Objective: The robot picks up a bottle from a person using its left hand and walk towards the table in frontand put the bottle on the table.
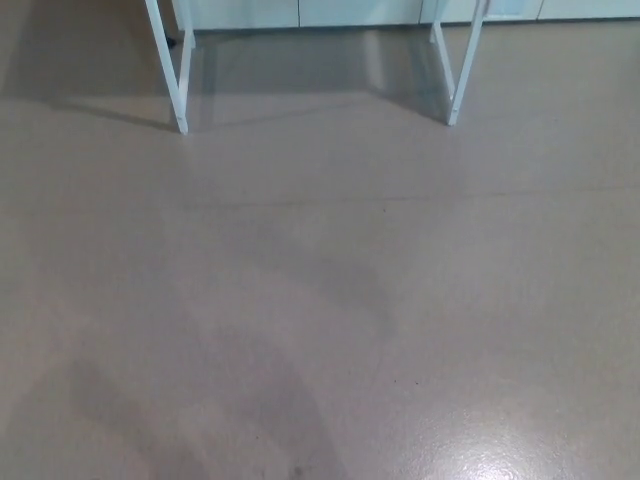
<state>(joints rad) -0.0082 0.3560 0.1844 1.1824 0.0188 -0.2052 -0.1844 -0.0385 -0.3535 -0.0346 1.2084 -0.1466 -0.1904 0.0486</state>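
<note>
Head view: bottle not in view, so its axis & heading can't be told. Left hand, right hand not in view; fingers can't be judged. Table (pixel 167 70) shows only as two white legs at top edge, wide tan floor (pixel 320 300) before them, pale cabinets (pixel 350 12) behind.
</note>
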